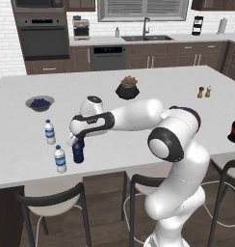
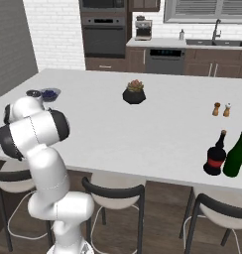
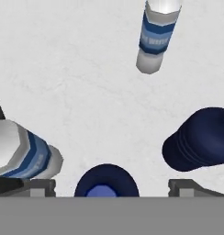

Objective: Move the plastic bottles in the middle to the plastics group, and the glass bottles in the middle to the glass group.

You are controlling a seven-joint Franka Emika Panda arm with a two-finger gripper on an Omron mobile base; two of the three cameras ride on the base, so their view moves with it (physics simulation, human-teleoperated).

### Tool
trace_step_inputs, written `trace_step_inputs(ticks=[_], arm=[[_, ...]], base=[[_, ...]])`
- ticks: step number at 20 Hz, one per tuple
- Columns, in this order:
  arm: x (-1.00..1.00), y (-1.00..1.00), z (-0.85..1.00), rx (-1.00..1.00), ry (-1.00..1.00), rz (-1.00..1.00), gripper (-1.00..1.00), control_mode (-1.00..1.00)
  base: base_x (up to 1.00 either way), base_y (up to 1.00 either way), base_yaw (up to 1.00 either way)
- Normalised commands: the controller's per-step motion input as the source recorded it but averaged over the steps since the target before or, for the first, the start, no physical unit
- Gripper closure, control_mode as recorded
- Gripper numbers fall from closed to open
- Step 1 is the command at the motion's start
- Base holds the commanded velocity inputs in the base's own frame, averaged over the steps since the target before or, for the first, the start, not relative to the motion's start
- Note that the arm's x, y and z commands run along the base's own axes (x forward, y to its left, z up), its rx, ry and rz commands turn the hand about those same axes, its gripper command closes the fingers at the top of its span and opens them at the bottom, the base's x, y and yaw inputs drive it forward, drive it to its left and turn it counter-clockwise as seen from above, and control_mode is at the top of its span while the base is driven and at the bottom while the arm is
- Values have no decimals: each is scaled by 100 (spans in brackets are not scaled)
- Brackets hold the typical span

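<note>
Okay, I've got the gripper [image 1: 77,143] spread wide over a navy bottle [image 1: 79,151], gripping nothing; it stands on the counter [image 1: 153,82] beside two water bottles [image 1: 50,131]. Looks like a plastics drop-off. Next I lift straight up, clear of the caps.

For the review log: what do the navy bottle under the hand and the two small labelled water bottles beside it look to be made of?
Navy bottle: opaque dark blue with a soft sheen, likely plastic; the hand view shows a ribbed blue cap. Water bottles and: pale translucent bodies, blue caps and blue-white label bands, the usual look of thin clear plastic. All of it is rendered, so plastic stays a guess from colour and shape.
</note>
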Motion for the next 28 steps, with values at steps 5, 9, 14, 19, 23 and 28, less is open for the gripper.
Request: trace_step_inputs(ticks=[5,9,14,19,23,28], arm=[[-42,-48,62,0,1,-9,-100,-100],[-46,-93,48,1,8,-17,-100,-100],[-9,-100,29,0,9,-27,-100,-100],[0,-100,40,2,12,-31,-100,-100],[0,-100,31,0,8,-31,-100,-100],[-1,-98,19,-2,3,-34,-100,-100]], base=[[0,0,0],[0,0,0],[0,0,0],[0,0,0],[0,0,0],[0,0,0]])
